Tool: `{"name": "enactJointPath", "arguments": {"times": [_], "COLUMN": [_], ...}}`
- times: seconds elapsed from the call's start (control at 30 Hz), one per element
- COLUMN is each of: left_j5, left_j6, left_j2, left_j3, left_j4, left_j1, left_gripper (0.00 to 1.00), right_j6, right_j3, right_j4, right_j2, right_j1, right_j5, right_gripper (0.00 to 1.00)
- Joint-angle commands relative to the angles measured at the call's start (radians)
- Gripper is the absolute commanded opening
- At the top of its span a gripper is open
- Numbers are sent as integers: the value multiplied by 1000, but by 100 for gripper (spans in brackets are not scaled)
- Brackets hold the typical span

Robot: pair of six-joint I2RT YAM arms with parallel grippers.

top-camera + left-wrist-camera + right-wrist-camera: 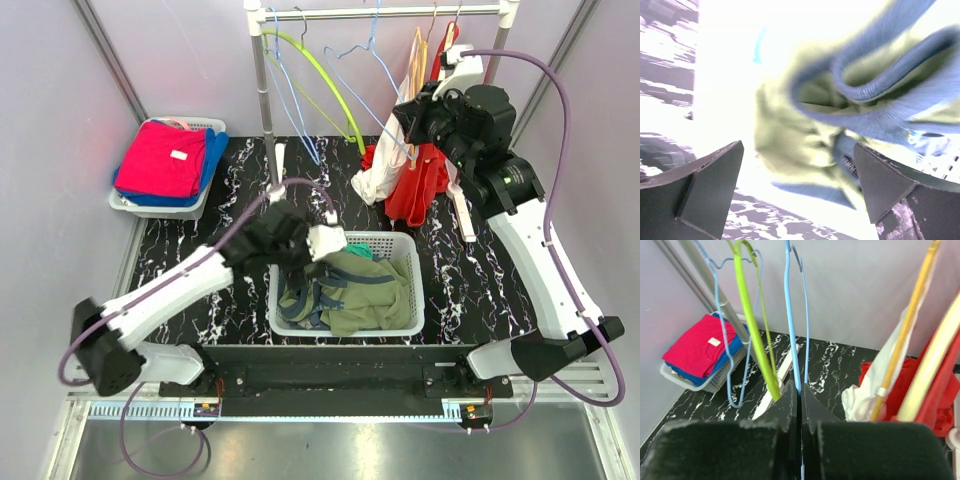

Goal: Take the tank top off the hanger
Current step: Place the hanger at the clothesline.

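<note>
Your tank top [355, 290] lies crumpled in the basket [417, 290], off any hanger, so the removal looks done. Your left gripper [799, 150] hangs wide open just over its left end, with the blue-trimmed straps between the fingers but not pinched. That arm is much the nearer one, and a straight lift should clear it without snagging cloth. Your right gripper [799, 390] is far off at the rack, clamped on the bare blue hanger [788, 315], whose wire runs upright between the fingers.
</note>
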Motion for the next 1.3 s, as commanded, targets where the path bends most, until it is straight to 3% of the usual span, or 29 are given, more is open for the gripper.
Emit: {"name": "enactJointPath", "arguments": {"times": [0.0, 0.2, 0.63, 1.0, 1.27], "left_j5": [-39, -96, -36, -30, -26], "left_j6": [-36, -63, -77, -82, -76], "left_j2": [-184, -238, -308, -338, -331], "left_j3": [165, 307, 451, 461, 464], "left_j4": [-49, -127, -195, -204, -207], "left_j1": [5, 14, 43, 51, 54], "left_gripper": [99, 99, 99, 99, 99], "right_j6": [-10, -30, -31, -106, -114], "right_j3": [32, 66, 153, 233, 158], "right_j4": [75, 75, 69, 58, 58], "right_j2": [7, 65, 185, 260, 225], "right_j1": [47, 110, 175, 225, 233], "right_j5": [29, 70, 136, 236, 258], "right_gripper": [0, 0, 0, 0, 1]}}
